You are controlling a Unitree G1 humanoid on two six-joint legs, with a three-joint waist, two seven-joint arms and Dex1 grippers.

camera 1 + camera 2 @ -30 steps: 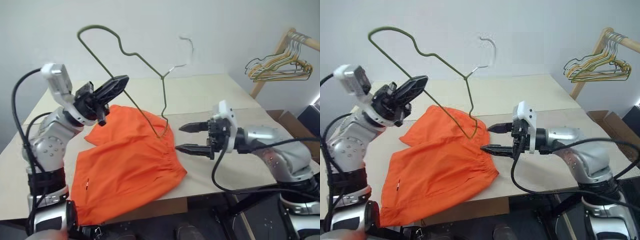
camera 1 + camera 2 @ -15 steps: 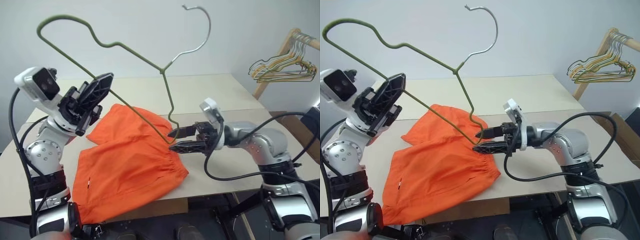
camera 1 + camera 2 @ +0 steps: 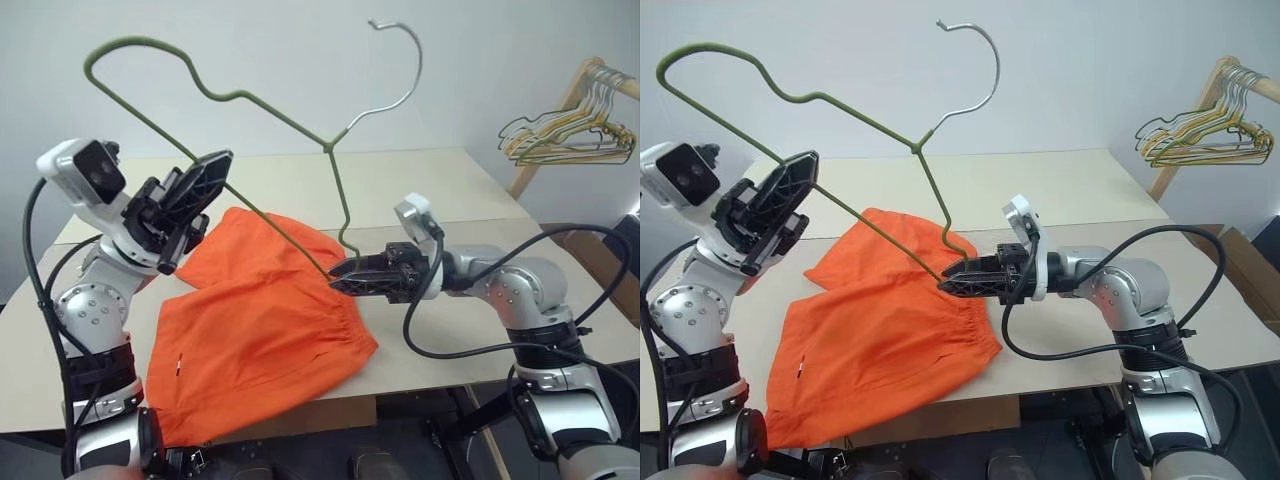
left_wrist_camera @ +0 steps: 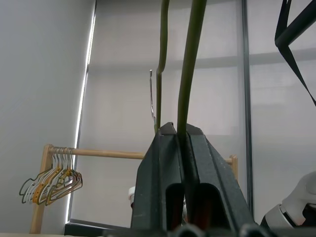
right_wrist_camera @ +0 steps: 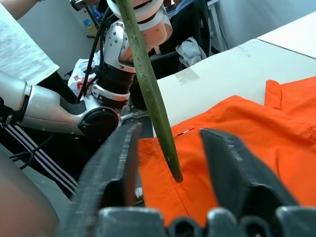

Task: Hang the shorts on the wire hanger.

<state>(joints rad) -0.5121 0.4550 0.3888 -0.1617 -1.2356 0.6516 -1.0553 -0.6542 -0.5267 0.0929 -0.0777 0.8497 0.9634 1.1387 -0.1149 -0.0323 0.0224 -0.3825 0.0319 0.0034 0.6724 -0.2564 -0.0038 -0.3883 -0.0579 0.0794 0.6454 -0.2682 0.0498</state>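
My left pincer (image 3: 205, 172) raised and clamped tight, angled up — my right pincer (image 3: 343, 279) level, pointing left, fingers narrowly parted

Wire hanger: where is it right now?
The wire hanger is held up over the table by the left gripper, shut on its straight bar. Its low corner dips to the orange shorts at the waistband, by the right gripper.

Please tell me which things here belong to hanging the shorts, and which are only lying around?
Belong to the job: the shorts; the wire hanger, gripped by the left hand; the right hand at its lower corner.

Lying about: spare hangers on a wooden rack.
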